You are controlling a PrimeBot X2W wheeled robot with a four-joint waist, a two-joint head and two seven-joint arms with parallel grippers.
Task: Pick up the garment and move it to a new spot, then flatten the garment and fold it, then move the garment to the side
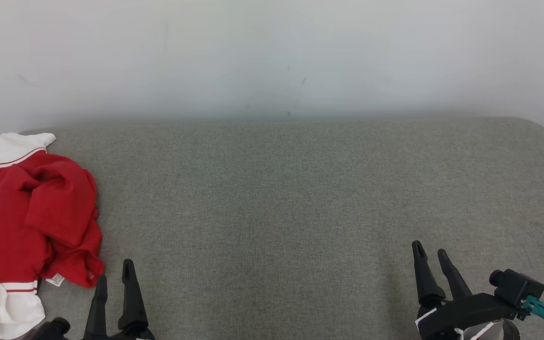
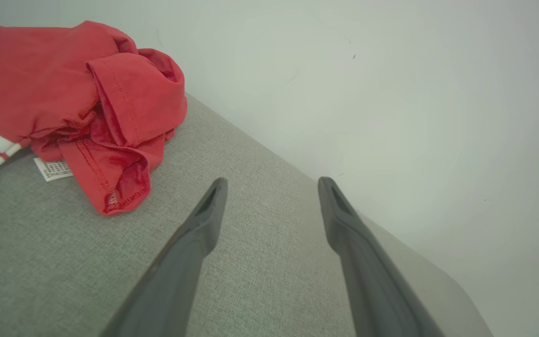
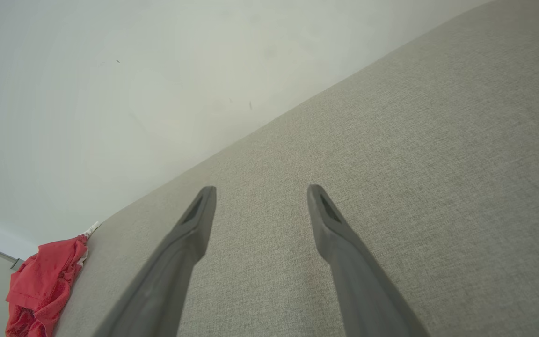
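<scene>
In the head view, the crumpled red cotton garment with white striped trim is seen bunched at the far left of the grey woven-fabric counter, partly cut off by the picture's edge. The left end effector is found just beside the garment's near hem, spread wide and holding nothing. The right end effector is placed well apart at the lower right, equally wide and empty. No step is judged done: lifting, relocating, flattening, folding and setting aside are all left. A broad bare stretch is offered from the centre to the rounded right corner, bounded behind by the white wall.

In the left wrist view, the garment is shown up and to the left of the open left end effector, a white label lying beneath its folds. The wall is met close behind.

In the right wrist view, bare counter is spread before the open right end effector, with the garment far off at the counter's left end.
</scene>
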